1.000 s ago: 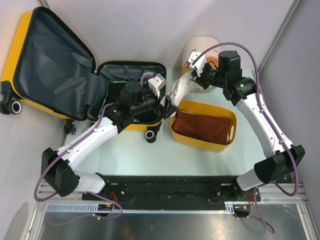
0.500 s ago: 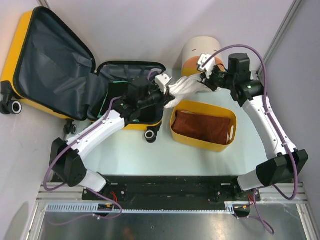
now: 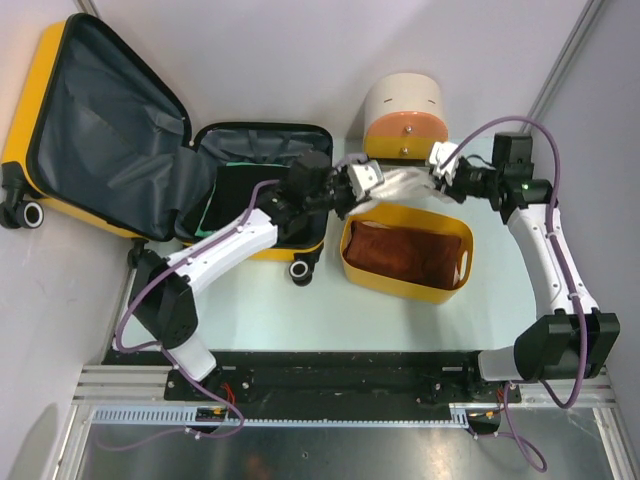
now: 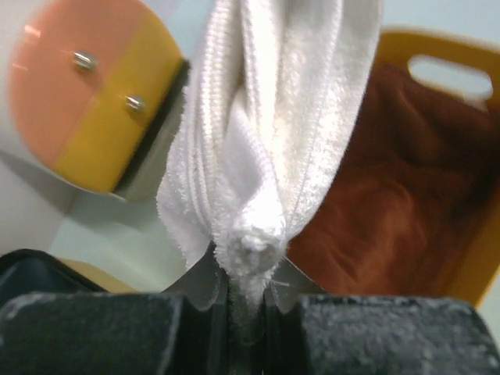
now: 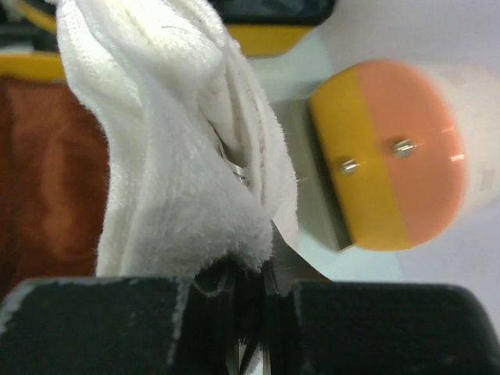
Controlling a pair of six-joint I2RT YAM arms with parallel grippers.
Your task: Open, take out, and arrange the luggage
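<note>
Left claw (image 4: 248, 301): 1, jaws pinched tight on a bunched end of the white towel (image 4: 266, 117).
Right claw (image 5: 248, 285): 1, likewise clamped, on the towel's opposite end.
White towel: 1. It is now drawn out between the 2 claws above the far rim of the yellow bin (image 3: 352, 262); 1 second earlier it hung bunched beside the luggage (image 3: 100, 110). Judged clear of the case and ready for laying into the bin.
Rust-brown towel (image 3: 405, 255): 1, already in the bin.
Drawer cabinet (image 3: 403, 115): 1, with 2 knobs, just behind the bin.
Luggage: 1, lid thrown open, at the far left of the desk (image 3: 300, 310).
</note>
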